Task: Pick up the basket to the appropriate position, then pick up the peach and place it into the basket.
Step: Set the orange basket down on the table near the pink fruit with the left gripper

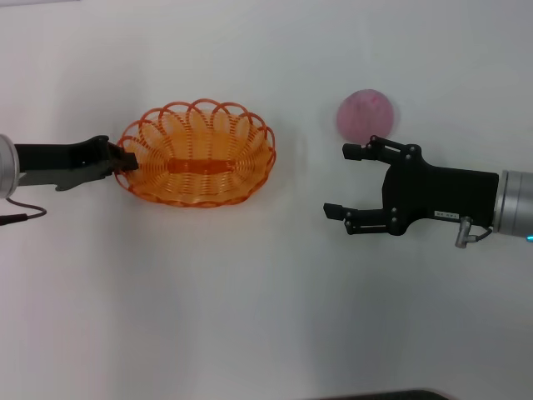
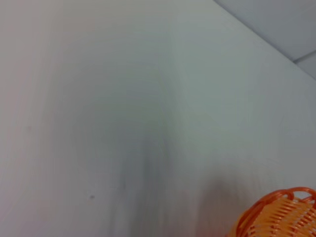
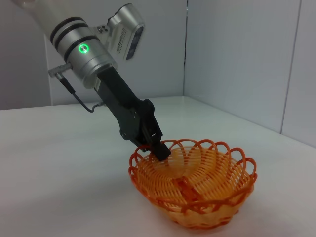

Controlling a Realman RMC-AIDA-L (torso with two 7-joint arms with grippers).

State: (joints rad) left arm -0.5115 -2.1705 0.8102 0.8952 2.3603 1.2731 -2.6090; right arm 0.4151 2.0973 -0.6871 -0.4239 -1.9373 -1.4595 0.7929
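Step in hand: the first one, by my reading, moving the basket (image 1: 197, 153) to its spot; the peach (image 1: 366, 115) is not yet picked up.
Basket: sits on the white table (image 1: 250, 300), left of centre, upright and with nothing in it; in the right wrist view it seems to rest flat on the surface, though a slight lift cannot be ruled out.
Left gripper (image 1: 125, 160): at the basket's left end, fingers closed on the scalloped rim; the right wrist view shows one finger tip inside the loops.
Peach: far right on the table, well apart from the basket, lying free.
Right gripper (image 1: 348, 180): hovers near the peach, on its near side, fingers spread wide and pointing left, holding nothing.
Left wrist view: only bare table and a bit of the basket rim.
Next move, as a judgement: leave the basket where it is and release the rim, keeping it level so it does not tip; after that the right gripper has to move to the far side to straddle the peach.
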